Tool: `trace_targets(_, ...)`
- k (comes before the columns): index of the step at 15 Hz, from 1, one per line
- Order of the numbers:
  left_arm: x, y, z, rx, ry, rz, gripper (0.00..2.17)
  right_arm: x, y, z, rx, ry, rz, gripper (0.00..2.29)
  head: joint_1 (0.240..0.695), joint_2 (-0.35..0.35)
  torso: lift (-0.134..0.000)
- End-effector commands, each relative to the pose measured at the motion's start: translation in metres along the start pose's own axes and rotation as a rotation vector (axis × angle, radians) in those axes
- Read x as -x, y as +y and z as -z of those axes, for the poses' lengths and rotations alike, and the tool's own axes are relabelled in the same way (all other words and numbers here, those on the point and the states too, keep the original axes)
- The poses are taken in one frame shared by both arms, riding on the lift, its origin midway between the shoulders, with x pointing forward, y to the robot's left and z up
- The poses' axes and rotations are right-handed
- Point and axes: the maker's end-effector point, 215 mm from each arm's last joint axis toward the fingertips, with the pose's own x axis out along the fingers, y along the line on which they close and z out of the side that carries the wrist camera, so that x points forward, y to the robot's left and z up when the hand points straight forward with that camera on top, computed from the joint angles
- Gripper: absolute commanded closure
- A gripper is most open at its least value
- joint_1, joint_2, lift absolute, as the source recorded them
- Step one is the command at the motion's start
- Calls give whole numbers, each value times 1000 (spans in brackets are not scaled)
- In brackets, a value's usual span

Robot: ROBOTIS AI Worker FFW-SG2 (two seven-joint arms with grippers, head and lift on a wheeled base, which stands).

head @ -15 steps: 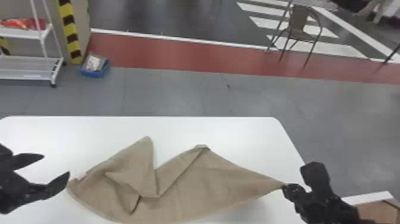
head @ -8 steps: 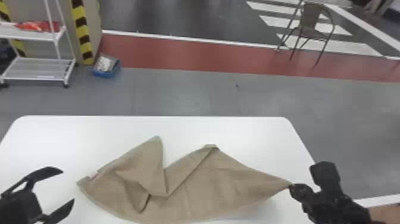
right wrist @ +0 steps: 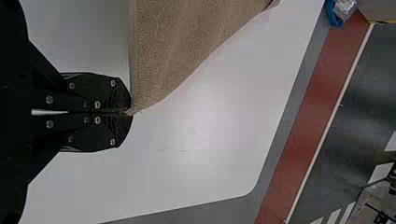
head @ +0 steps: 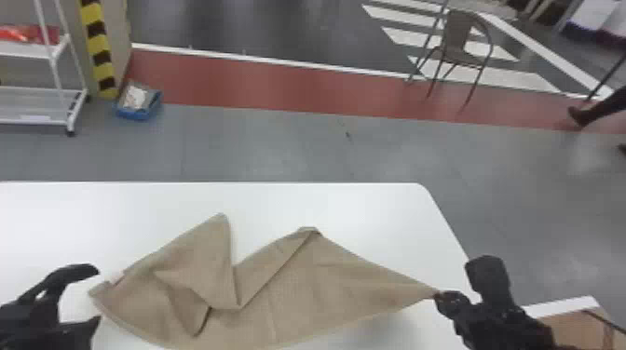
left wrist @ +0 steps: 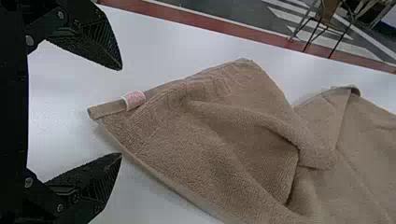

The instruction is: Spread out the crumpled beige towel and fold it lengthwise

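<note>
Left tool point(head: 98, 295) spread wide (towel point(head: 321, 293) just beside), right tool point(head: 440, 297) clamped on the towel's corner

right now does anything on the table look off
No spill or damage stands out. Only the beige towel looks askew: rumpled over itself on the left, its right corner pinched in the right gripper.

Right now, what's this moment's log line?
right gripper: shut on towel corner | left gripper: open near label | towel: partly crumpled on table
</note>
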Motion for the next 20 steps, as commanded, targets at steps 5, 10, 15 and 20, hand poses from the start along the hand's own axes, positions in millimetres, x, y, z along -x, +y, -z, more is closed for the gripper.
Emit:
trace_targets(5,-2,-9,44,-91,76,49,265,6,-14,7,-27,1,20,2027,695,-285,0)
trace_targets(10,5,-24,24,-108,48,83,272,4,-16,4,-37,-6,19,2007,695,-282,0)
trace_targets(15,19,0,1,-137,29,72,272,2,-14,5,-51,3,17,1993,695,-314,0)
trace_targets(20,10,-13,-14,-187,23,123,329,2,-14,6,-61,0,14,1993,695,-331,0)
